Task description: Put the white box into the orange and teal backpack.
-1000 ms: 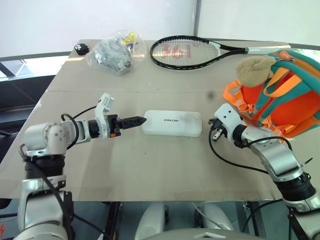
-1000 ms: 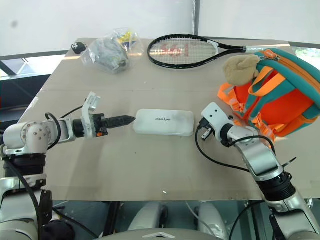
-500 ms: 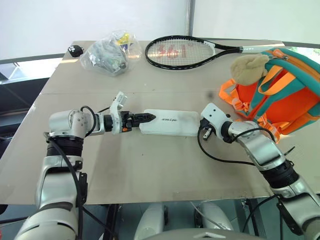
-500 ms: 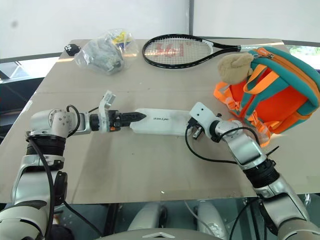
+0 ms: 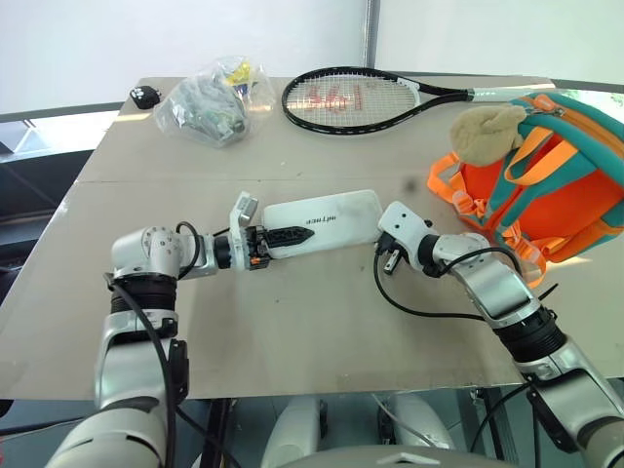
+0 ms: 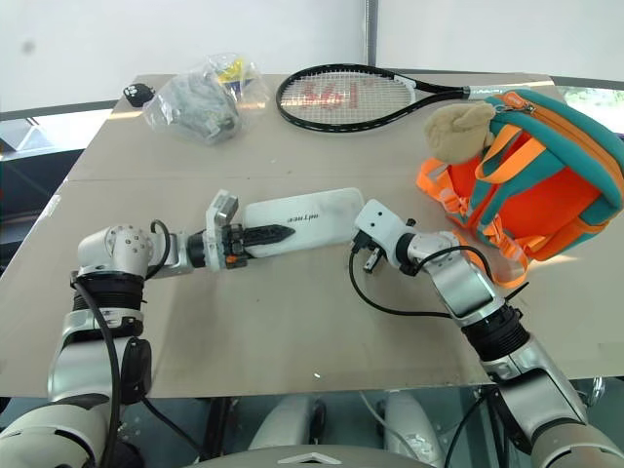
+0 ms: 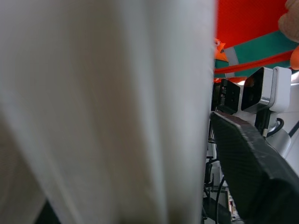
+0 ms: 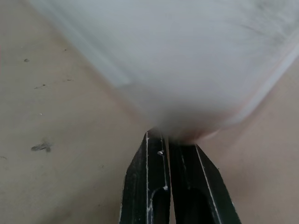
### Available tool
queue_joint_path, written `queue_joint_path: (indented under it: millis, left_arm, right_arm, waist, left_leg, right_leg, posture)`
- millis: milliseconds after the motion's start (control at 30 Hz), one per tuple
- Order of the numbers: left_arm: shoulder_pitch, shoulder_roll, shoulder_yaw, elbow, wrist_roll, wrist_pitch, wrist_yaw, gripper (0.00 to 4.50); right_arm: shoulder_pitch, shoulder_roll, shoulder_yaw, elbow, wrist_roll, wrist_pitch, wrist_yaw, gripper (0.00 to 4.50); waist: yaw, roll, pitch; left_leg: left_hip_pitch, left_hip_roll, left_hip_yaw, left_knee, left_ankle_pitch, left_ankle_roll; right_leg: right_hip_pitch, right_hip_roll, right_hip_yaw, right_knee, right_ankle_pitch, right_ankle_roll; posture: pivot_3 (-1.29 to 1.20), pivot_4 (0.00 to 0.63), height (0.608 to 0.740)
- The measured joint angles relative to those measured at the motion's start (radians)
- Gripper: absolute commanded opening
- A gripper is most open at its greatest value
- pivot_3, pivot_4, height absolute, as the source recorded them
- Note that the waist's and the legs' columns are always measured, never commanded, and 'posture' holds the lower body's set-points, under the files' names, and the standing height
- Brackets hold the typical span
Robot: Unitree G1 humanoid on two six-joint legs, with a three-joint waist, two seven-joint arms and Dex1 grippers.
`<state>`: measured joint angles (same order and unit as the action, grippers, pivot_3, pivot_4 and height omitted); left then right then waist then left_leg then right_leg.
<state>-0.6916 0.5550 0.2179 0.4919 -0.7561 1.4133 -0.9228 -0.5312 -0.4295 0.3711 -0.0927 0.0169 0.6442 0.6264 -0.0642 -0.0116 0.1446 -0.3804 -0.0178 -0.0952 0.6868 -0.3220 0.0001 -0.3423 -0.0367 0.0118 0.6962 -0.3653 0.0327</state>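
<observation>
Your biggest change is the white box [image 5: 317,222]: half a second ago it lay flat mid-frame on the surface [image 5: 292,322]; now its far end is cocked toward the upper right, and it looks tipped up off the surface, though that is hard to confirm from above. The left pincer [image 5: 292,236], spread wide a second ago, has closed and is pinching the box's near end. The right pincer [image 8: 167,154], pressed together, butts against the box's other end. So the lift seems begun, with the orange and teal backpack [image 5: 546,185] waiting at centre right.

The left wrist view shows the box's face hard against one finger [image 7: 252,168], backpack beyond. The right wrist view shows the shut tips touching the box's corner.
</observation>
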Motion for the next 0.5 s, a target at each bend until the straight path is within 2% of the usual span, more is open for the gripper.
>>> queue_joint_path:
  millis: [33, 233, 300, 367, 400, 500]
  left_arm:
    - [0.005, -0.003, 0.012, -0.015, -0.01, 0.004, 0.006, 1.16]
    - [0.068, -0.019, 0.063, -0.107, -0.034, 0.004, 0.039, 1.13]
    - [0.095, -0.032, 0.098, -0.183, -0.054, 0.002, 0.058, 1.13]
    - [0.098, -0.047, 0.11, -0.236, -0.074, -0.001, 0.069, 1.13]
    - [0.108, -0.049, 0.12, -0.267, -0.084, -0.002, 0.073, 1.13]
    - [0.137, -0.054, 0.131, -0.335, -0.101, -0.03, 0.078, 1.13]
  right_arm:
    - [0.016, -0.005, -0.019, -0.017, 0.004, -0.001, 0.0, 0.0]
    - [0.125, -0.047, -0.141, -0.194, 0.056, 0.029, -0.004, 0.0]
    - [0.195, -0.068, -0.251, -0.323, 0.115, 0.092, -0.006, 0.0]
    - [0.259, -0.072, -0.367, -0.447, 0.195, 0.169, -0.001, 0.99]
    - [0.302, -0.079, -0.435, -0.529, 0.251, 0.216, 0.006, 1.25]
    - [0.414, -0.087, -0.714, -0.754, 0.475, 0.367, 0.032, 2.66]
  waist:
    - [-0.002, 0.0, 0.0]
    - [-0.002, 0.0, 0.0]
    - [0.003, 0.0, 0.0]
    - [0.013, 0.0, 0.0]
    - [0.02, 0.0, 0.0]
    - [0.026, 0.0, 0.0]
  left_leg:
    - [0.0, 0.0, -0.001, 0.0, 0.0, 0.0]
    - [-0.001, 0.0, -0.003, 0.0, 0.0, 0.0]
    - [-0.002, -0.001, -0.003, 0.0, 0.0, 0.0]
    - [-0.003, -0.001, -0.004, -0.001, 0.0, 0.0]
    - [-0.002, -0.001, -0.005, 0.0, 0.0, 0.0]
    - [-0.003, -0.001, -0.005, -0.001, 0.0, 0.0]
  right_leg:
    - [0.0, 0.0, 0.0, 0.0, 0.0, 0.0]
    - [0.0, 0.0, 0.0, 0.0, 0.0, 0.0]
    - [0.0, 0.0, 0.0, 0.0, 0.0, 0.0]
    - [0.0, 0.0, 0.0, -0.001, 0.0, 0.0]
    - [0.0, 0.0, 0.001, -0.001, 0.0, 0.0]
    - [0.001, 0.0, 0.001, -0.001, 0.0, 0.0]
  posture:
    - [0.0, 0.15, 0.74]
    - [0.0, 0.15, 0.74]
    - [0.0, 0.15, 0.74]
    - [0.0, 0.15, 0.74]
    - [0.0, 0.15, 0.74]
    - [0.0, 0.15, 0.74]
